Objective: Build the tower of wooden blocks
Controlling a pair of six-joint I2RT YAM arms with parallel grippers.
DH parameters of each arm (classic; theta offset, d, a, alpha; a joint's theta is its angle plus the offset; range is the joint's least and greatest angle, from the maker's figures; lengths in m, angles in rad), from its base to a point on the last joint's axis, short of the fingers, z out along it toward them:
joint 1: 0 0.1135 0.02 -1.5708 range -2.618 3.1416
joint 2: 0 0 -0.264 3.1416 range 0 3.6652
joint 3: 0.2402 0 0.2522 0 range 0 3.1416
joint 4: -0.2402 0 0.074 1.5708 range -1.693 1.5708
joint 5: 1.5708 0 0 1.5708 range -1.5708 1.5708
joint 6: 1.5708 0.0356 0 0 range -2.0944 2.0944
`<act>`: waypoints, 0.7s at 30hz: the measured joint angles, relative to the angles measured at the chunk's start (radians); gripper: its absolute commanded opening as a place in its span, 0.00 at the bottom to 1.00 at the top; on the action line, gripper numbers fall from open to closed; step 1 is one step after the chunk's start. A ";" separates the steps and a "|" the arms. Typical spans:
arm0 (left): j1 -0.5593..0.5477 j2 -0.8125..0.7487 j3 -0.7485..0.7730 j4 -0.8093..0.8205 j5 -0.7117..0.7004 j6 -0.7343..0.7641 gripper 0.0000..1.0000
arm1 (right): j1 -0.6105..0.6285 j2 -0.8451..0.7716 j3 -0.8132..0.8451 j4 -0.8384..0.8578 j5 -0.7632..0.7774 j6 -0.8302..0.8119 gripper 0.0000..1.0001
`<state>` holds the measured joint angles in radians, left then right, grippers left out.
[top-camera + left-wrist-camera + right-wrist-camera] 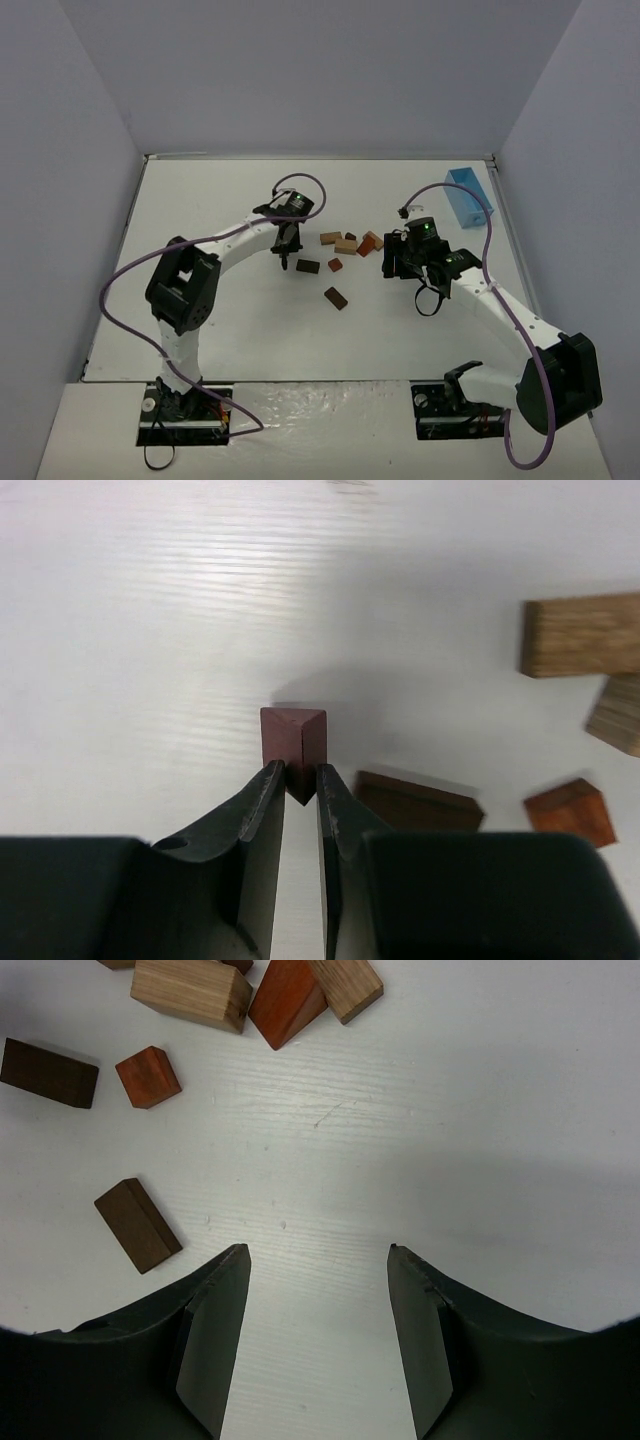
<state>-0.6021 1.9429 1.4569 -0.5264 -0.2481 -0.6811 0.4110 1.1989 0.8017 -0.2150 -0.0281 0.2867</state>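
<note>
The left end effector (298, 778) is pinching a reddish-brown wedge (293, 738) by its lower point. The fingers are pressing together on it at the centre of the left wrist view, and its triangular face is turning toward the camera.

The other wood blocks (340, 255) are lying loose in the middle of the top view, to the right of this end effector. No wood block tower is standing anywhere yet, so a base is probably still to be chosen. The closest candidate is a dark brown block (415, 800), sitting just to the right of the held wedge. Its long axis is running left to right across the left wrist view.

The right end effector (317, 1252) is hanging with its fingers spread and nothing between them. It is pointing toward the same cluster from the right side of the top view. The left arm is nearer the dark pieces, and the right arm is nearer the tan pieces and a second, orange-red wedge (285, 1005).

The end effector's own fingers are covering the held wedge's underside, so it is hard to say whether it is touching the counter (230, 330) or clearing it. The tan blocks at the right edge of the left wrist view are being cut off by the frame. A light blue box (466, 198) is sitting well apart at the upper right of the top view.
</note>
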 measured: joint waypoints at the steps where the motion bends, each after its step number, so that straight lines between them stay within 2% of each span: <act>1: 0.018 -0.029 -0.024 -0.002 -0.016 -0.017 0.00 | 0.000 0.001 0.000 0.000 0.000 0.000 0.54; 8: 0.082 -0.197 -0.156 -0.030 -0.114 -0.127 0.00 | 0.000 0.026 0.000 0.000 -0.005 -0.003 0.54; 15: 0.083 -0.218 -0.276 -0.051 -0.111 -0.179 0.02 | 0.000 0.046 0.000 0.001 -0.007 -0.010 0.54; 21: 0.083 -0.219 -0.331 -0.059 -0.093 -0.217 0.38 | 0.000 0.059 0.000 0.001 -0.013 -0.020 0.54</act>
<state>-0.5186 1.7242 1.1255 -0.5849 -0.3408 -0.8984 0.4110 1.2578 0.8017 -0.2138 -0.0407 0.2663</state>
